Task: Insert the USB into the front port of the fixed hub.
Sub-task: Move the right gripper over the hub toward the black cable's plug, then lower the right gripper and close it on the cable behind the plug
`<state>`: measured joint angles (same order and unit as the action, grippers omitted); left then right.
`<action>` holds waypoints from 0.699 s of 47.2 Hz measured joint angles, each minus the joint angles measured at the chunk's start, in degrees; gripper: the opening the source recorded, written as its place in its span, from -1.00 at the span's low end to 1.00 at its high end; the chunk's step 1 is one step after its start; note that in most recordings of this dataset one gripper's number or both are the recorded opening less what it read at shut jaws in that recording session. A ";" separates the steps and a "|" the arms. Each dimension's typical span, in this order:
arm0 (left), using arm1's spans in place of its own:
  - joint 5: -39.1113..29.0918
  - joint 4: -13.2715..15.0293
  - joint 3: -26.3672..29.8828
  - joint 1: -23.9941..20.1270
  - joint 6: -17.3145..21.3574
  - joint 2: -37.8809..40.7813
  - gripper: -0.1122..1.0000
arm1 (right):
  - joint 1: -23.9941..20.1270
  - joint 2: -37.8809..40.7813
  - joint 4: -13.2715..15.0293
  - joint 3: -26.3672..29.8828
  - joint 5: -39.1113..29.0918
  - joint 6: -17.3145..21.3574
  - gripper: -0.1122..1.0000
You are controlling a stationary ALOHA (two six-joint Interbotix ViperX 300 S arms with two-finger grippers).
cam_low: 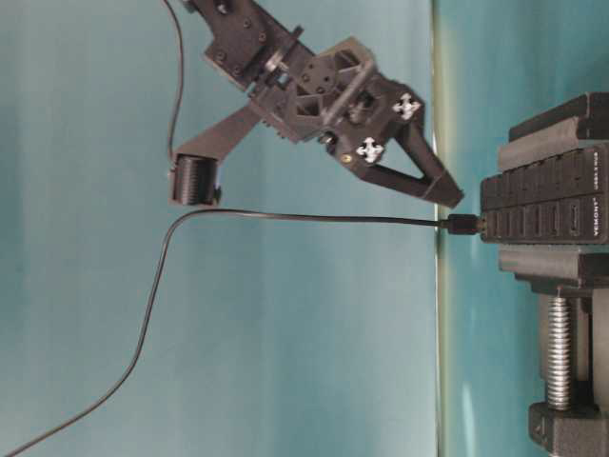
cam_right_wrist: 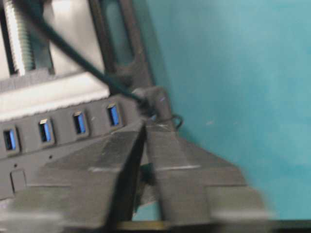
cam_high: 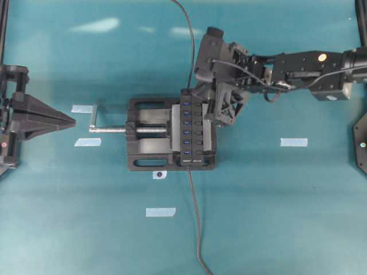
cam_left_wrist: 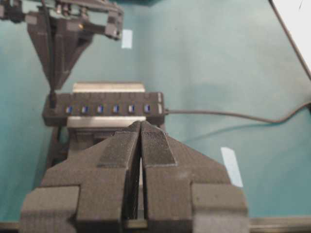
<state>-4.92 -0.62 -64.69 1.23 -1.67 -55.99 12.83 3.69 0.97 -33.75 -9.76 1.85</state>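
USB (cam_low: 463, 225): in the end port of the hub (cam_high: 192, 134), at the hub's 12 o'clock end in the overhead view; its cable runs on toward 12.
Long axis: plug upright, across the hub bar.
Right hand (cam_low: 447, 195): just beside the plug, tips off it, jaws narrowly parted, gripping nothing.
Left hand (cam_high: 66, 121): closed, empty, well apart at 9 o'clock above the worktop (cam_high: 275, 217).
Nearer arm: the right.
Judgement: insertion may not be done; the plug may need pushing further in.

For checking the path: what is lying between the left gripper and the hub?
In the overhead view, the vise's silver screw and handle lie between the left gripper and the hub, with bare table before them.
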 measured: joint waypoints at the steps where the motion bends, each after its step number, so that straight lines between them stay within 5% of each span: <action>1: -0.09 0.00 0.00 0.00 0.09 -0.18 -0.80 | 0.00 0.09 0.00 0.00 -0.09 0.00 -0.17; 11: -0.97 0.00 0.00 0.00 0.09 -1.41 -0.80 | 0.00 0.09 -0.09 0.88 -1.14 0.00 0.63; 33: -1.05 0.00 0.00 0.00 -0.09 -1.58 -0.80 | 0.00 1.32 -0.09 1.93 -0.53 -0.09 0.56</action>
<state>-5.98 -0.62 -64.69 1.23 -1.76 -57.57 12.83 5.01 0.88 -31.82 -10.28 1.76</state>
